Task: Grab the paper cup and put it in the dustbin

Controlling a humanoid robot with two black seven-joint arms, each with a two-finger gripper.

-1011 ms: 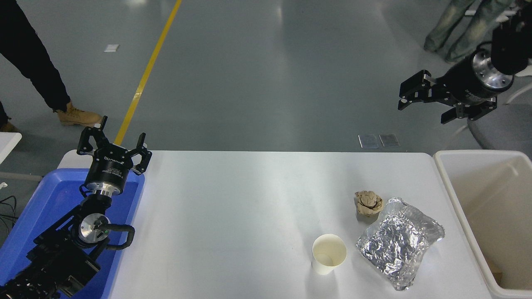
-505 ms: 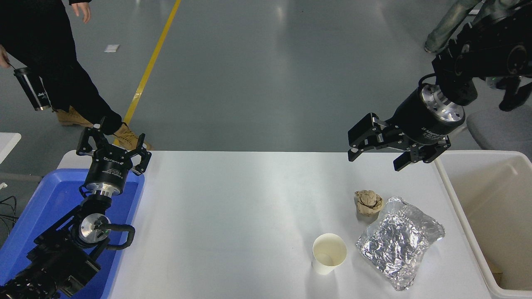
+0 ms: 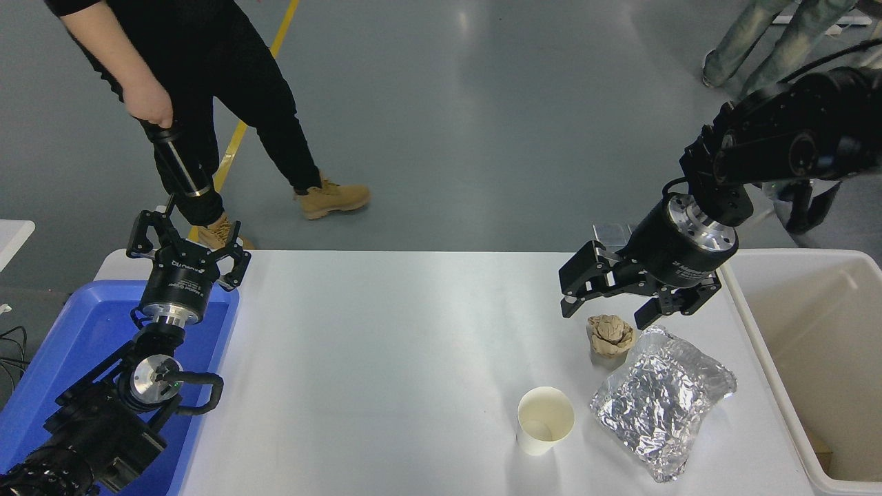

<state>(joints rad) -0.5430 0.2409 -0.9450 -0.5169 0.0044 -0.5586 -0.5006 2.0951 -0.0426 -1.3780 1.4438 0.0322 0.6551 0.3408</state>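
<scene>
One paper cup (image 3: 545, 419) upright on table (image 3: 386, 358), right claw (image 3: 604, 310) open above

A grey floor (image 3: 441, 103) with a dull sheen fills the upper half, catching soft patches of overhead light. A yellow line (image 3: 238, 134) runs across it at a slant from the top edge down toward the white table (image 3: 386, 358). Two small grey plates (image 3: 610, 229) lie on the floor just past the table's far edge. At the left edge, a corner of a second white surface (image 3: 12, 238) shows. A grey chair seat (image 3: 837, 220) sits at the right. The tabletop carries a pale glare down its middle.
</scene>
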